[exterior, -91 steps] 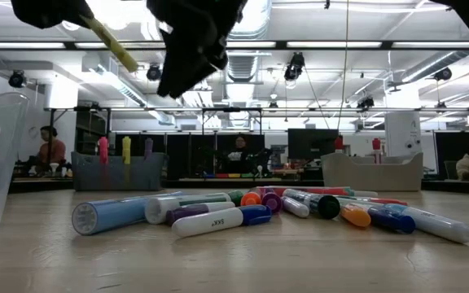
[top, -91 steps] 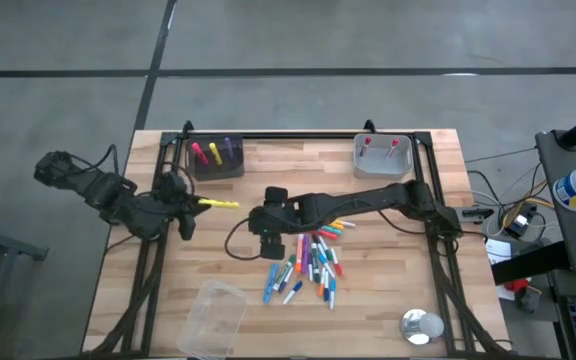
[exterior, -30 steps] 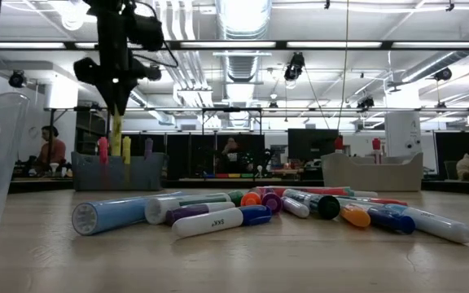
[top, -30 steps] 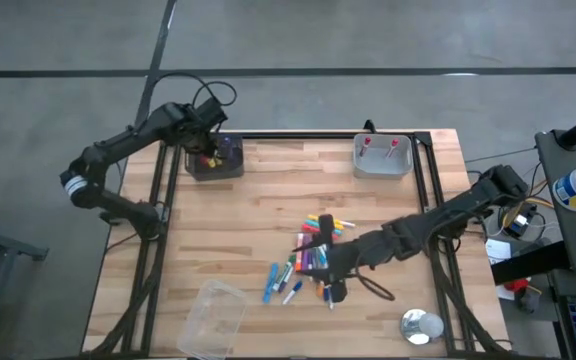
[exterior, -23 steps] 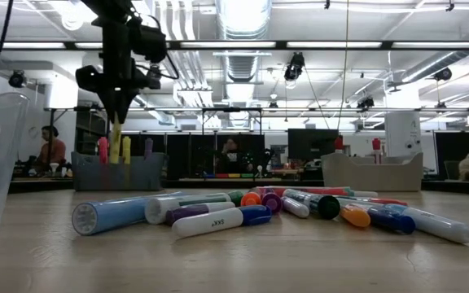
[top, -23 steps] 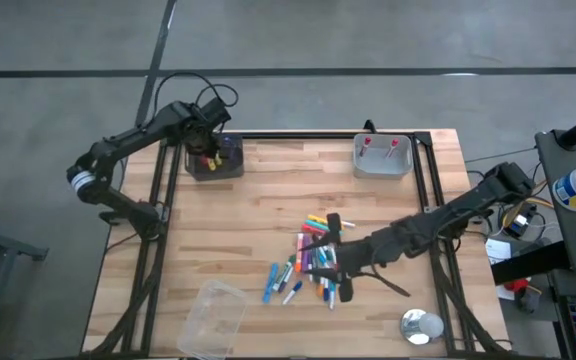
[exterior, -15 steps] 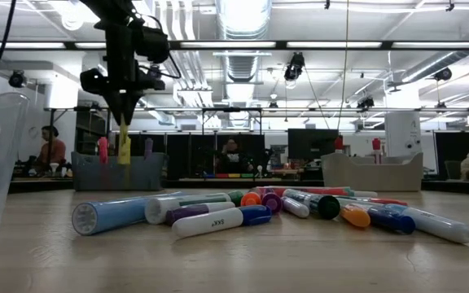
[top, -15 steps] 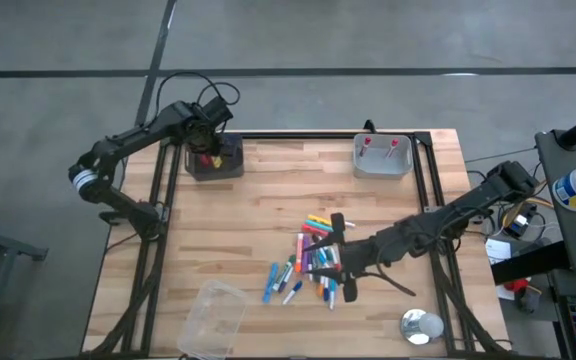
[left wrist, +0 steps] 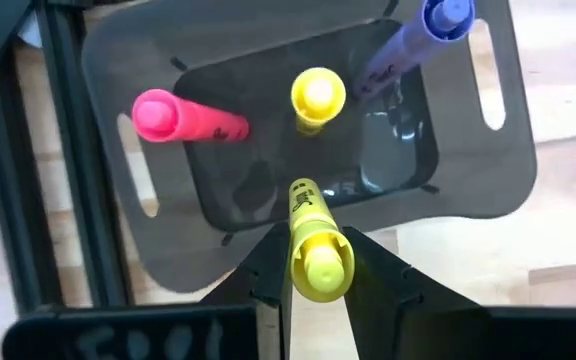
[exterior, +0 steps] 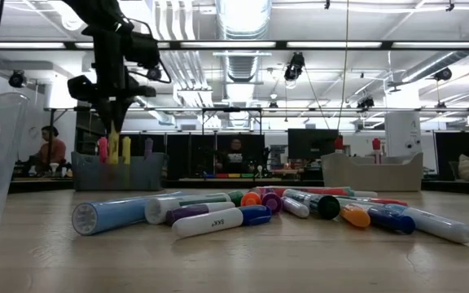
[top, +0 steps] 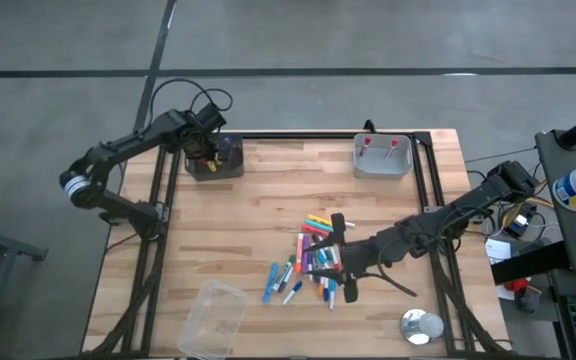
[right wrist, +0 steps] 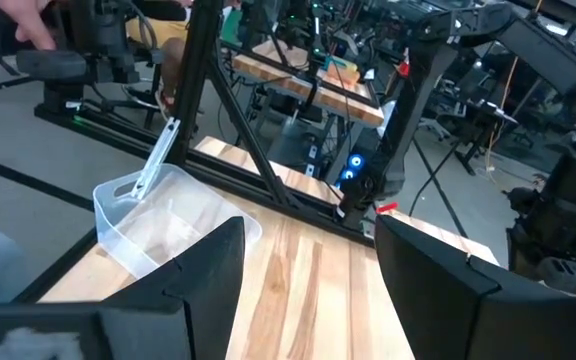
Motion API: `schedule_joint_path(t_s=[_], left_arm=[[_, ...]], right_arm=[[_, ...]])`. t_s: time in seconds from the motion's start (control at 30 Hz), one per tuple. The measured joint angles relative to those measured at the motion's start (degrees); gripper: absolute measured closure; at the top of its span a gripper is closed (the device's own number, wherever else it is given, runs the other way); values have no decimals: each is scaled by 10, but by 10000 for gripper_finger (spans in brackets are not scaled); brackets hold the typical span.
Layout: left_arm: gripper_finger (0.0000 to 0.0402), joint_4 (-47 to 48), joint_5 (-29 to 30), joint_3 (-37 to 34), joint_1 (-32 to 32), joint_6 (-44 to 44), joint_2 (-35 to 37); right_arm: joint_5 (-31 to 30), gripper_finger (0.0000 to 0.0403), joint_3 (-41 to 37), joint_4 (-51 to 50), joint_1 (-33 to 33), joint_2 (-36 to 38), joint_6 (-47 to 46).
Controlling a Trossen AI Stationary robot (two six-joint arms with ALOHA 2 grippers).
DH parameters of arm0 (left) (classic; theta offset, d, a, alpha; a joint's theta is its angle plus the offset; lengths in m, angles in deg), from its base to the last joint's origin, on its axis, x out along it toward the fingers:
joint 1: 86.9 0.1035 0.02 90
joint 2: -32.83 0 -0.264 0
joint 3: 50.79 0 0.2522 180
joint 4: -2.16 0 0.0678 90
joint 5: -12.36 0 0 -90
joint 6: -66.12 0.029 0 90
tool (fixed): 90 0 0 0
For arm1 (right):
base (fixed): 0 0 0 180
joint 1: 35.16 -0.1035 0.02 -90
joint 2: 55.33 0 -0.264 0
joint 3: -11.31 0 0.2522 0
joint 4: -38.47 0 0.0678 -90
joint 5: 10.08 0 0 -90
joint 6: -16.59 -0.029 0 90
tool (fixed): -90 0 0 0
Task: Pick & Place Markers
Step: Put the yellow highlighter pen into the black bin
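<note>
Several markers in mixed colours lie in a loose pile (top: 308,265) (exterior: 259,212) mid-table. My left gripper (top: 206,148) (exterior: 112,122) (left wrist: 318,250) hangs over the dark bin (top: 236,166) (left wrist: 468,150) at the far left corner, shut on a yellow marker (left wrist: 316,240). A pink marker (left wrist: 183,118), a yellow one (left wrist: 318,98) and a purple one (left wrist: 418,40) stand leaning in that bin. My right gripper (top: 340,268) (right wrist: 308,270) hovers high above the pile's right side, open, with nothing between its fingers. It touches no marker. My left gripper pinches the yellow marker between its two fingers (left wrist: 268,270), just below the upper end (left wrist: 320,272). It comes from above, pointing down. The marker hangs nearly upright, lifted, with its lower end (left wrist: 302,192) over the bin's inside.
A grey bin (top: 383,168) (exterior: 373,172) at the far right holds two red-capped markers. A clear plastic container (top: 213,318) (right wrist: 158,225) lies near the front left edge. A round metal object (top: 421,326) sits near the front right corner. Black frame rails run along both table sides.
My left gripper carried the yellow marker over to the dark bin, dipping it lower, then rising a little and shifting slightly toward the table's left. My right gripper rose and moved toward the table's front right, high above the pile, then stayed still.
</note>
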Motion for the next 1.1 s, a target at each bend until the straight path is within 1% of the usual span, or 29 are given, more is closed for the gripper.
schedule_joint_path(t_s=[0.23, 0.5, 1.1], left_arm=[[339, -12, -3, -35, 12, -3, 7], [339, -47, -4, -57, 13, -5, 7], [339, -61, 1, -66, 13, -23, 7]], right_arm=[[0, 184, 1, 0, -3, 0, 0], [0, 184, 1, 0, -3, 0, 0], [1, 184, 2, 0, -3, -1, 0]])
